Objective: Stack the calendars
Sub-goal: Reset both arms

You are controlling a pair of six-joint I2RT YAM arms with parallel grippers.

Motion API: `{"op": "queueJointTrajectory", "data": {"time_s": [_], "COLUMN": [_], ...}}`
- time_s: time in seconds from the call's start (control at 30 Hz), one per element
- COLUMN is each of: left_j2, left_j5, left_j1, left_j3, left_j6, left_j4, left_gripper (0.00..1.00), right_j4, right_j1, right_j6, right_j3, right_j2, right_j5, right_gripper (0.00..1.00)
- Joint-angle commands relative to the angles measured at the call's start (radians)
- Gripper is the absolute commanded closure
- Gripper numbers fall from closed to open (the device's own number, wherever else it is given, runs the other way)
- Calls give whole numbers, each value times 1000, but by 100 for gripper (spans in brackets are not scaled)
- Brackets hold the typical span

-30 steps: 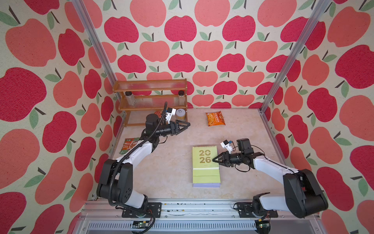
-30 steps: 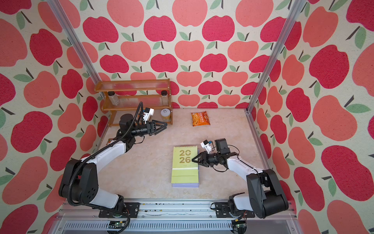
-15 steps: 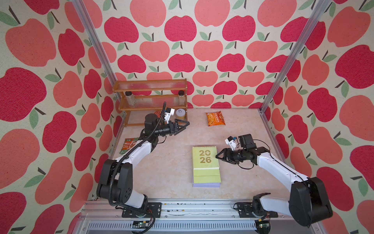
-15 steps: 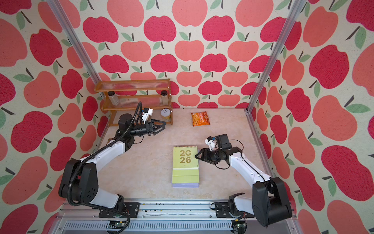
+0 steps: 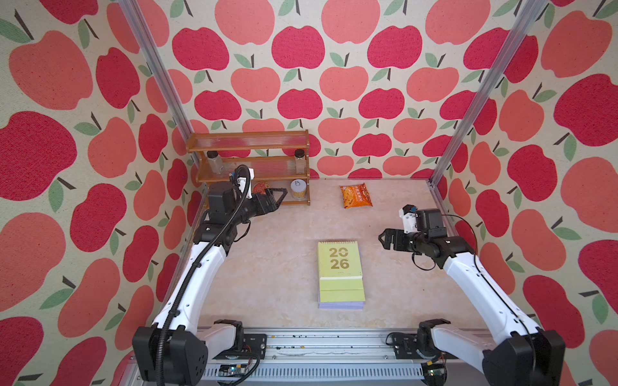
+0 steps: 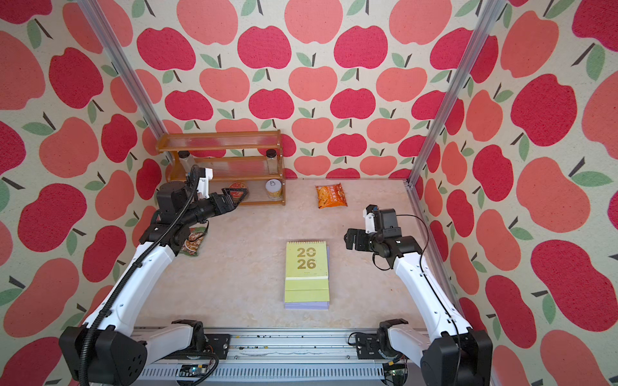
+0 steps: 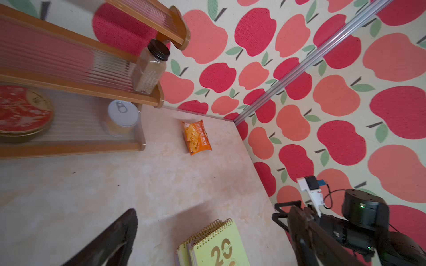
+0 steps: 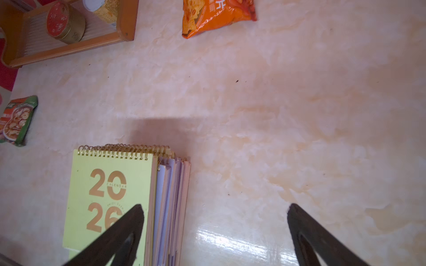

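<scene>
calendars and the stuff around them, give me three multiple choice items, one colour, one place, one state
1. The top calendar has a cover that is:
A lavender
B yellow-green
C pale peach

2. The orange packet lies:
A on the bare table, beside the wooden rack
B on the top calendar
C on the rack's lowest shelf

3. The right claw is:
A shut on the top calendar
B open and empty
C shut on the orange packet

Answers:
1 B: both top views show a yellow-green cover with gold "2026", and lavender only peeks out underneath.
2 A: the packet rests flat on the table, apart from the rack and from the stack.
3 B: the right wrist view shows its fingers spread wide with only table between them.
</scene>
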Motion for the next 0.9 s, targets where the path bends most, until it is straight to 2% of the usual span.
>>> {"op": "queueJointTrajectory", "data": {"time_s": [0.0, 0.13, 0.33, 0.43, 0.6, 0.8, 0.87], "left_j2": [-42, -93, -112, -90, 1, 119, 161], "left_j5": [-353, -513, -603, -691, -678, -654, -614], "left_j1": [7, 9, 9, 18, 43, 77, 95], "left_j3": [-57, -146, -369, -431, -476, -624, -652], "left_j6": [86, 136, 263, 284, 350, 451, 480], "left_j4": [-153, -100, 196, 240, 281, 590, 668], "left_gripper": [1, 1, 1, 1, 1, 1, 1], "right_j4": [17, 74, 293, 415, 648, 752, 796], "right_j1": [-53, -92, -126, -129, -129, -131, -130], "right_j6": [-116, -178, -177, -194, -205, -217, -247], "right_j3": [8, -22, -134, -192, -297, -289, -298], "right_j2": [18, 41, -13, -28, 12, 197, 242], "right_j5": [62, 60, 120, 186, 326, 415, 378], "right_gripper": [1, 1, 1, 1, 1, 1, 1]}}
